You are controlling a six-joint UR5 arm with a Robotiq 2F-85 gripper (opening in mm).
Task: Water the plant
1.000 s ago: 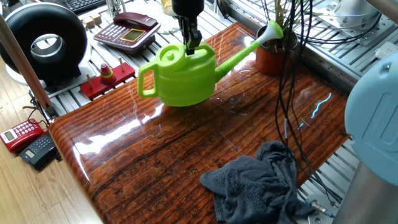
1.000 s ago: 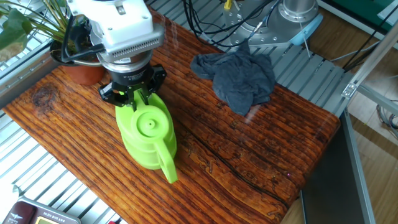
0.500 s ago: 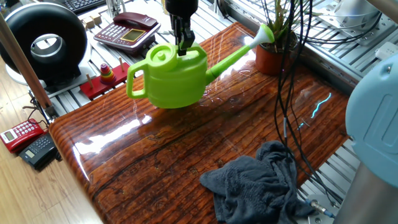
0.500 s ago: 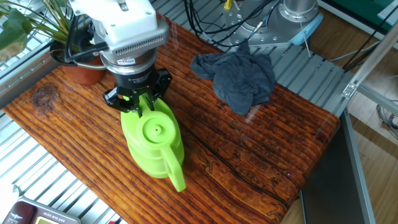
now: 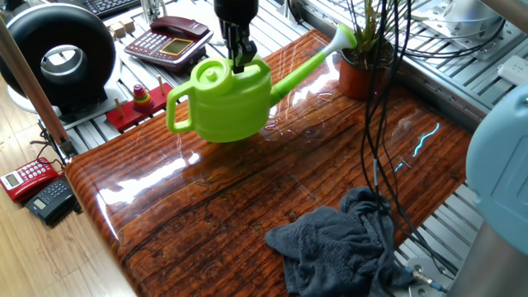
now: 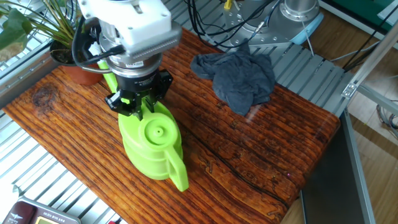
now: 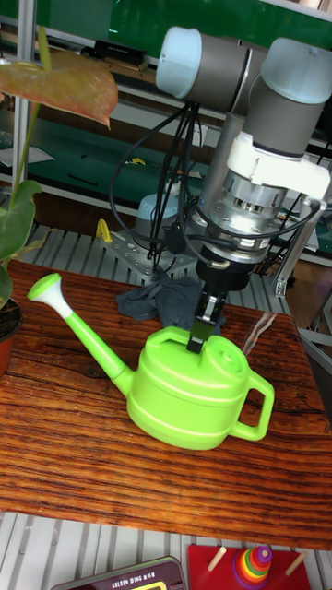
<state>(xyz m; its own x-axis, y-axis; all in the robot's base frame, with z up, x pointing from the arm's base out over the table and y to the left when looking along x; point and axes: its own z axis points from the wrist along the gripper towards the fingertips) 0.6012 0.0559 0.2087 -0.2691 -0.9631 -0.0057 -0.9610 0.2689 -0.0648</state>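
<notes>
The lime-green watering can (image 5: 223,107) hangs just above the wooden table (image 5: 247,206), spout pointing at the plant. My gripper (image 5: 239,56) comes straight down and is shut on the can's top handle. The same grip shows from the other side, gripper (image 6: 138,112) on can (image 6: 152,146), and in the tall view, gripper (image 7: 203,334) on can (image 7: 194,387). The plant (image 5: 360,76), thin green leaves in a terracotta pot, stands at the table's far corner. The spout's rose (image 5: 342,36) is beside its leaves, level with them. The plant (image 6: 78,70) sits just behind my wrist.
A grey cloth (image 5: 346,247) lies crumpled at the near right of the table. Black cables (image 5: 381,124) hang down in front of the plant. Beyond the table's left edge are a red telephone (image 5: 169,37), a ring-stacker toy (image 5: 142,97) and a black round device (image 5: 58,58).
The can has shifted a little away from the plant. Its spout end is now higher. My gripper has stayed shut on the handle.
</notes>
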